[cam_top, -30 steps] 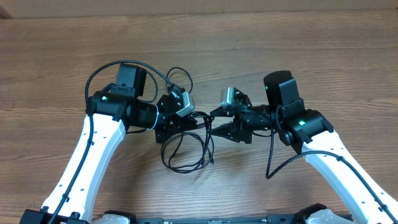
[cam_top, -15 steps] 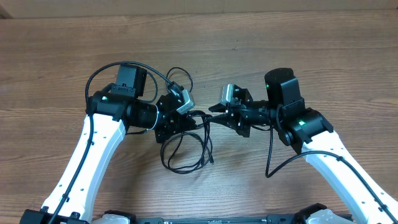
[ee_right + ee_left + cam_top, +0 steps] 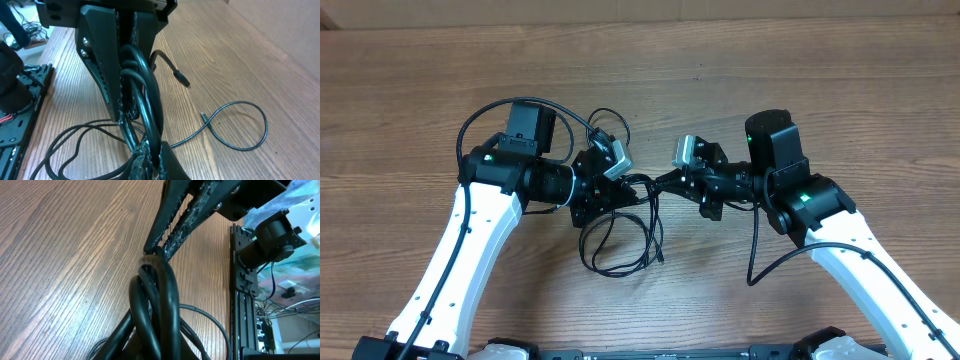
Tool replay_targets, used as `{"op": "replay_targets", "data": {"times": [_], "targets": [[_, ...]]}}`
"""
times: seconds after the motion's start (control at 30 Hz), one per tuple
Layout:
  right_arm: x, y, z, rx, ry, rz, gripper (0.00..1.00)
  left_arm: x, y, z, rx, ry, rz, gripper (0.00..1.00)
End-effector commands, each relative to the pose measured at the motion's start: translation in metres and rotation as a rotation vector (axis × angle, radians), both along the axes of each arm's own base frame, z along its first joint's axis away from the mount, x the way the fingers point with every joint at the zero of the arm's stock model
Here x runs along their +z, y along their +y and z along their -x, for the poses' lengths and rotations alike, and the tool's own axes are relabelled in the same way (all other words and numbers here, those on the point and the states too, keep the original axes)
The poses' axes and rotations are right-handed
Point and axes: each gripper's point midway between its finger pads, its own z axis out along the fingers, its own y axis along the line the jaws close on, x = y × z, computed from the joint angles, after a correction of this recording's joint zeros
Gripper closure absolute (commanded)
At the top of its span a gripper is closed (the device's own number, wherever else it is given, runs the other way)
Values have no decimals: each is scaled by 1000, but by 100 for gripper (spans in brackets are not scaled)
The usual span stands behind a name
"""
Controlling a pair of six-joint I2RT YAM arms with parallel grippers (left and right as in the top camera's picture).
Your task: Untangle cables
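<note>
Thin, glossy, round-bodied black cables point(image 3: 642, 193) knotted into a tight bundle above the middle of the wood-grain table point(image 3: 840, 90), slack loops drooping toward the near edge. Left gripper point(image 3: 632, 196) clenched on the bundle from one side, right gripper point(image 3: 658, 186) pinched onto a strand from the other, tips almost meeting. Close up from the left wrist: rough, gritty black pads point(image 3: 187, 217) tapering to a point on the cables point(image 3: 160, 290). From the right wrist: flat matte fingers point(image 3: 97, 55), dimpled along one edge, straddling curved strands; beyond, one loose loop flat on the wood. Thicker arm wires point(image 3: 485, 120) and silver camera housings point(image 3: 613, 160) crowding the knot from overhead.
</note>
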Motion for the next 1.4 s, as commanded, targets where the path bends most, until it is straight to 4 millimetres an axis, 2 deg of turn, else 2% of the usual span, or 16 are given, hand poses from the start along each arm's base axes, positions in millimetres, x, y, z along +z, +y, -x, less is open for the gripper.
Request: {"op": "replay_targets", "data": {"times": [0.0, 0.13, 0.3, 0.43, 0.63, 0.67, 0.8, 0.83, 1.0, 1.17, 1.37], "targets": [[-5, -4, -9, -81, 48, 28, 96, 12, -1, -2, 20, -15, 16, 96], [-14, -15, -25, -253, 149, 61, 96, -2, 12, -24, 206, 55, -92, 96], [-17, -19, -32, -317, 177, 68, 96, -17, 38, -57, 497, 112, -220, 96], [-19, -23, -36, -353, 183, 76, 96, -14, 35, -59, 497, 112, -196, 96], [-18, -22, -36, -344, 166, 79, 96, -5, 21, -48, 380, 94, -127, 96], [-18, -22, -36, -333, 151, 84, 91, -4, 18, -44, 347, 88, -117, 96], [-15, -19, -33, -276, 92, 87, 36, 1, 8, -23, 188, 53, -68, 96], [-15, -18, -33, -267, 81, 89, 0, 2, 7, -18, 150, 38, -57, 96], [-12, -15, -30, -236, 69, 77, 0, 0, 7, -3, 14, -53, -66, 96], [0, -2, -10, -85, 57, 2, 0, 6, 2, 6, -98, -146, -20, 96], [10, 6, 6, 9, 85, -61, 0, 12, -2, -3, -149, -281, 5, 96]]}}
